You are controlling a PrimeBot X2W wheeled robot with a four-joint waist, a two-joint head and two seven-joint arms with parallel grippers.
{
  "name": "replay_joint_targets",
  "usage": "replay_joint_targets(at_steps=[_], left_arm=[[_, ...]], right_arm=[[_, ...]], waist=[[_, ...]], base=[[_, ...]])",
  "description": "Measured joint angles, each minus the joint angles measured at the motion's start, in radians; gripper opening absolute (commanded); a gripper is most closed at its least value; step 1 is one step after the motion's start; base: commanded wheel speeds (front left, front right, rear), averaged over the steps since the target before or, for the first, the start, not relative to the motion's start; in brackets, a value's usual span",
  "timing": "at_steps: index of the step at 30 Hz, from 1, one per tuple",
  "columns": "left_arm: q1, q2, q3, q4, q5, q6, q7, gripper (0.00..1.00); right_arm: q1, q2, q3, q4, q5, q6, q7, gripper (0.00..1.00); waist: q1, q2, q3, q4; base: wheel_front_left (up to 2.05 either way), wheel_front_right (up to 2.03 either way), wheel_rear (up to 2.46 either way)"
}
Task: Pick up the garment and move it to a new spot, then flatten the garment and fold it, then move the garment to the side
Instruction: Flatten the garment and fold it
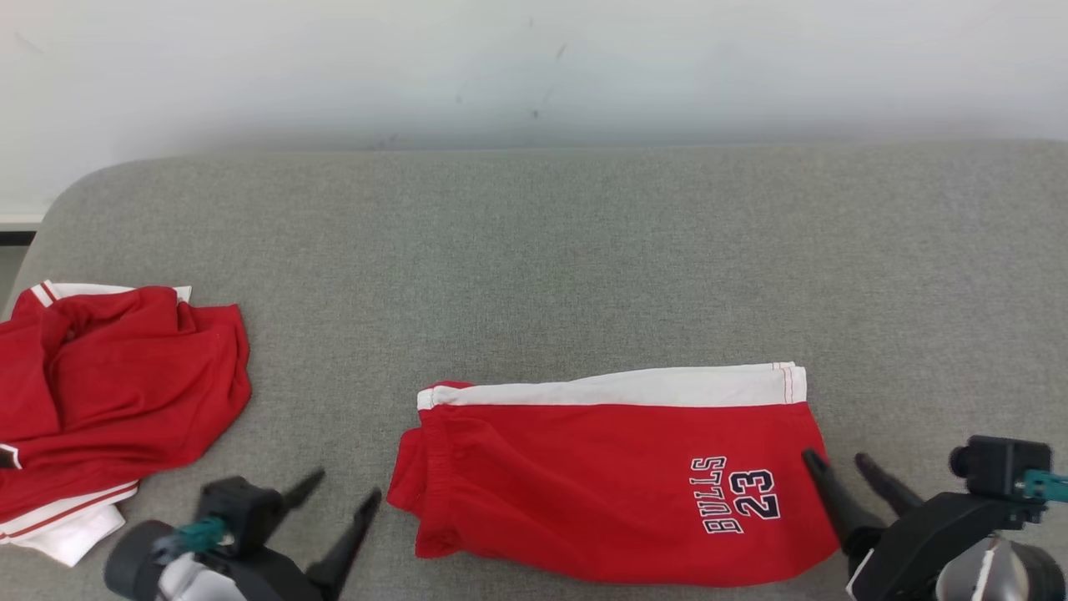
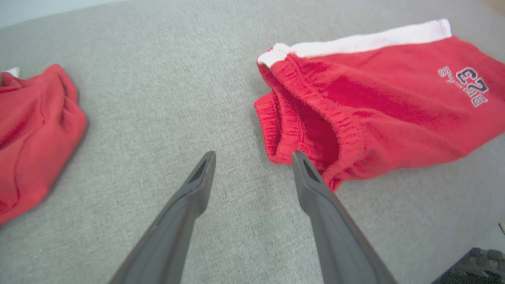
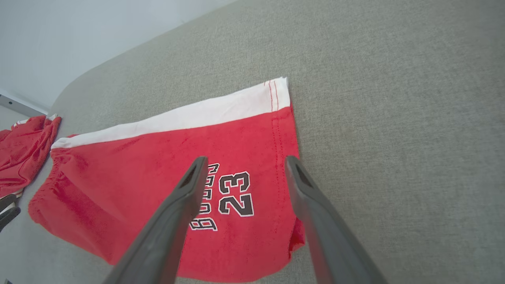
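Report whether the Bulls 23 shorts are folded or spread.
Folded lengthwise, leg over leg: the red shorts lie flat on the grey cushion, with the waistband doubled at their left end and a single leg outline.

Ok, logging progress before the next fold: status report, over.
Left gripper, jaws open, empty, beside waistband. Right gripper, jaws open, empty, over hem. Red Bulls 23 fabric shorts flat on grey cushion. Crumpled red-and-white garment apart, far left.

The right claw (image 3: 245,161), fingers spread, hangs above the red shorts (image 3: 130,173) at their hem; grey cushion (image 3: 394,118) beneath.
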State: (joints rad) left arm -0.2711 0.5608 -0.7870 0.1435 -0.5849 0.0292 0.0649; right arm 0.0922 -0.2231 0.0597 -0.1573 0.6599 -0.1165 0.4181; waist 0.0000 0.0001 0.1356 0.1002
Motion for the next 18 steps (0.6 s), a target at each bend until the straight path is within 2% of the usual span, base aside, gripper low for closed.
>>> replay_joint_targets(at_steps=[4,10,18], left_arm=[[0.026,-0.022,0.093,-0.065,-0.026,0.059,-0.116,1.0],[0.093,-0.09,0.211,-0.121,-0.094,0.085,-0.265,1.0],[0.165,-0.156,0.287,-0.106,-0.143,0.094,-0.296,1.0]], right_arm=[[-0.001,0.003,-0.036,-0.037,-0.013,-0.004,-0.061,1.0],[-0.002,0.024,-0.057,-0.045,-0.057,-0.007,-0.151,1.0],[-0.049,0.087,-0.053,0.003,-0.073,-0.007,-0.265,1.0]], waist=[[0.0,0.0,-0.017,-0.003],[-0.0001,-0.0001,-0.046,0.0],[-0.0001,0.0,-0.089,-0.006]], base=[[0.0,0.0,0.0],[0.0,0.0,0.0],[0.0,0.0,0.0]])
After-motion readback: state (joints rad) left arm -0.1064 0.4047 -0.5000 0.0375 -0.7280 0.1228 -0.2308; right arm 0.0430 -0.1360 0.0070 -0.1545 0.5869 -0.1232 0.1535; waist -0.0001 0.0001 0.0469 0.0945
